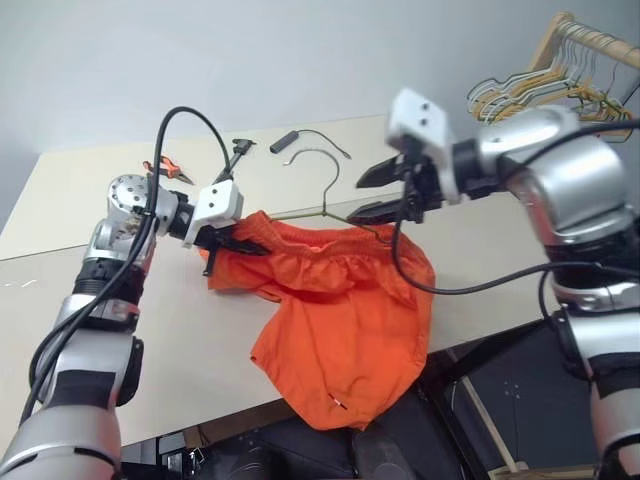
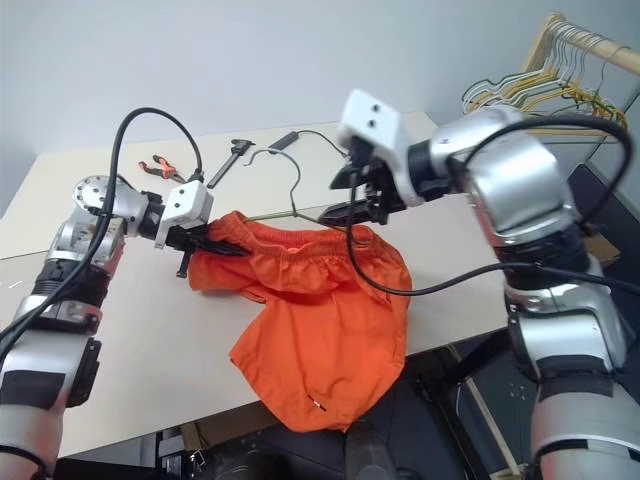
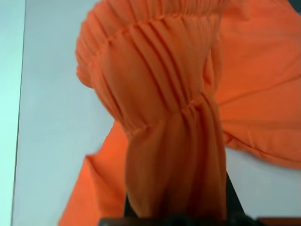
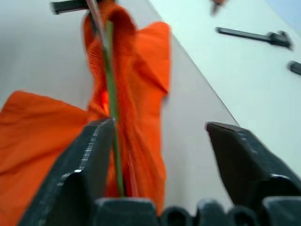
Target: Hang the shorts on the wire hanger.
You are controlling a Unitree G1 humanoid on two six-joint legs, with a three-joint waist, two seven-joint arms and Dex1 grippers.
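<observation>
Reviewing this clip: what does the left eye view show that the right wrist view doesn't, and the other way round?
Left eye view: the left tool shut on the waistband of the shorts, the hook of the wire hanger rising above them, orange-handled pliers, and a wooden rack of hangers.

Right wrist view: close up, the hanger's wire lying against one finger of the open right tool.

Both: the orange shorts, the hanger, the pale table and a black clamp.

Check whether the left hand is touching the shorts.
Touching. The left wrist view shows the shorts bunched between the left hand's fingers.
</observation>
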